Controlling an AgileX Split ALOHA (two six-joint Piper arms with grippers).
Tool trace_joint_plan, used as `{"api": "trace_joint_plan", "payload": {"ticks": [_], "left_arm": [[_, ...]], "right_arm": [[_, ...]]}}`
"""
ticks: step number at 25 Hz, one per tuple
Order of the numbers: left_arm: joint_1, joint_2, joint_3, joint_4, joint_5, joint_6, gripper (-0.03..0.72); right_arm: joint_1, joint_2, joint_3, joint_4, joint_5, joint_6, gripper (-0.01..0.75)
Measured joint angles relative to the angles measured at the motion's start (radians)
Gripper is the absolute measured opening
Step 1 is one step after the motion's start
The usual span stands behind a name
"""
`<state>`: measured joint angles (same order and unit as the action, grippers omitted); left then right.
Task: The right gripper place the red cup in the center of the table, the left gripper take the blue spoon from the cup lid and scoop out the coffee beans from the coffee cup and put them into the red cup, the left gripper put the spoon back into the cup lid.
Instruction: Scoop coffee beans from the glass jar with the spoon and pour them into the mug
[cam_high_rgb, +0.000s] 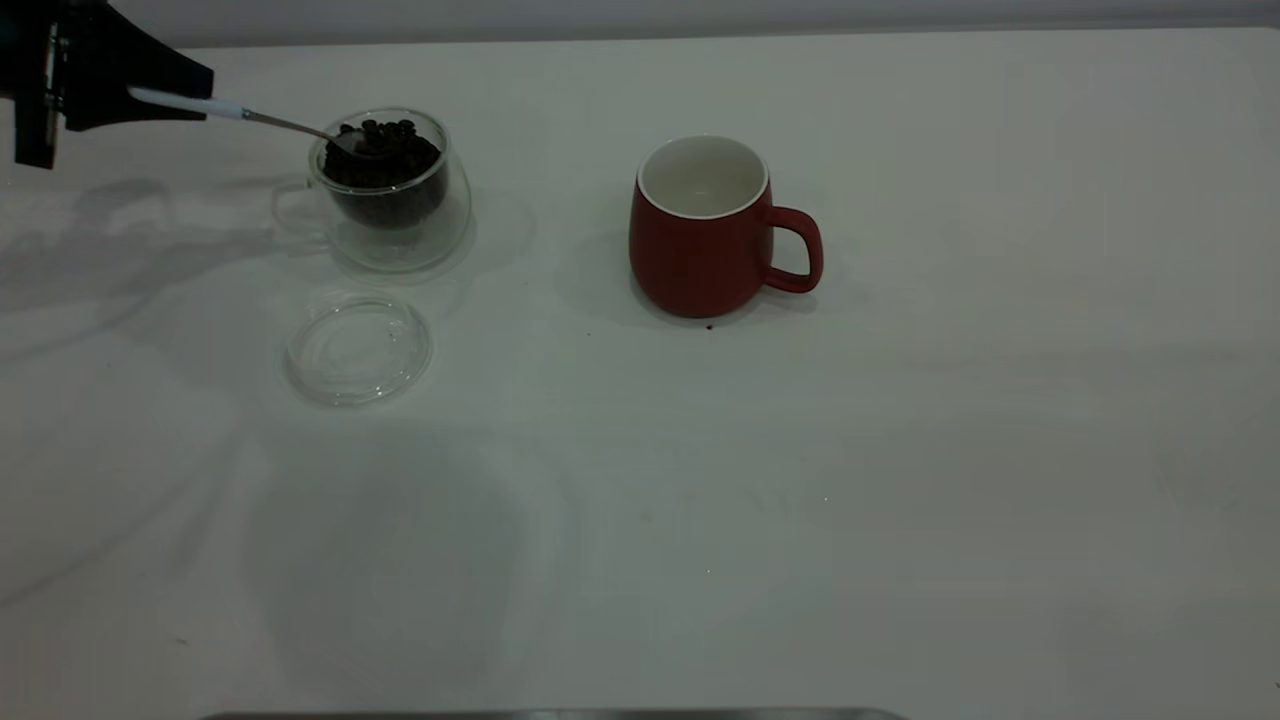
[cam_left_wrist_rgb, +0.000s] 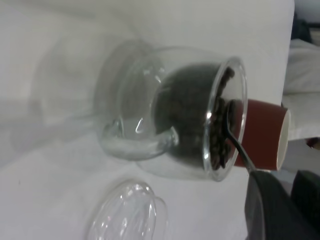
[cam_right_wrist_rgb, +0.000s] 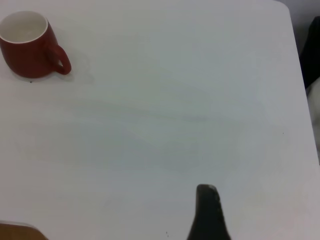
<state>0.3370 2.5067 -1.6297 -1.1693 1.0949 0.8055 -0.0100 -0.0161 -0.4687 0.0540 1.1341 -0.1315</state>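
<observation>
Left gripper: the black left gripper (cam_high_rgb: 150, 95) sits at the exterior view's far-left top corner, its dark fingers pinched on the pale end of the spoon handle.
Spoon: the blue spoon (cam_high_rgb: 215, 108), light-blue handle with thin metal stem, slants down from the gripper; its shiny bowl lies at the glass rim, on top of the beans.
Coffee cup: the clear double-walled glass coffee cup (cam_high_rgb: 392, 195) stands upright left of centre, loop handle toward the left edge.
Beans: dark brown coffee beans (cam_high_rgb: 385, 160) fill it close to the rim.
Lid: the round clear glass cup lid (cam_high_rgb: 358, 348) lies flat just in front of the glass cup, apart from it, with nothing on it.
Red cup: the rounded dark-red ceramic red cup (cam_high_rgb: 705, 230) stands upright near the middle, well apart from the glass cup, white inside showing bare, handle pointing right.
Table: the plain white table (cam_high_rgb: 900, 480) lies open between the 2 cups, across the right half and toward the near edge.
Right gripper: the right gripper (cam_right_wrist_rgb: 207, 212) shows only 1 dark fingertip in its wrist view, over bare tabletop far from the red cup; whether it is spread or closed cannot be told.
</observation>
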Motion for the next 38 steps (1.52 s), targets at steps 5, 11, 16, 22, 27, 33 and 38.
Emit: {"api": "trace_joint_plan", "payload": {"ticks": [5, 11, 16, 22, 27, 33, 38], "left_arm": [[0.002, 0.028, 0.0, -0.004, 0.028, 0.017, 0.114], [0.032, 0.033, 0.0, -0.063, 0.054, 0.076, 0.114], [0.046, 0.033, 0.0, -0.09, 0.055, 0.084, 0.114], [0.048, 0.035, 0.0, -0.09, 0.055, 0.085, 0.114], [0.038, 0.035, 0.0, -0.089, 0.055, 0.061, 0.114], [-0.015, 0.002, 0.0, -0.065, 0.058, 0.021, 0.114], [-0.078, -0.007, 0.0, -0.067, 0.059, 0.009, 0.114]], "right_arm": [[0.0, 0.0, 0.0, 0.0, 0.0, 0.0, 0.588], [0.0, 0.0, 0.0, 0.0, 0.0, 0.0, 0.588], [0.0, 0.0, 0.0, 0.0, 0.0, 0.0, 0.588], [0.0, 0.0, 0.0, 0.0, 0.0, 0.0, 0.588], [0.0, 0.0, 0.0, 0.0, 0.0, 0.0, 0.588], [0.0, 0.0, 0.0, 0.0, 0.0, 0.0, 0.588], [0.0, 0.0, 0.0, 0.0, 0.0, 0.0, 0.588]]}}
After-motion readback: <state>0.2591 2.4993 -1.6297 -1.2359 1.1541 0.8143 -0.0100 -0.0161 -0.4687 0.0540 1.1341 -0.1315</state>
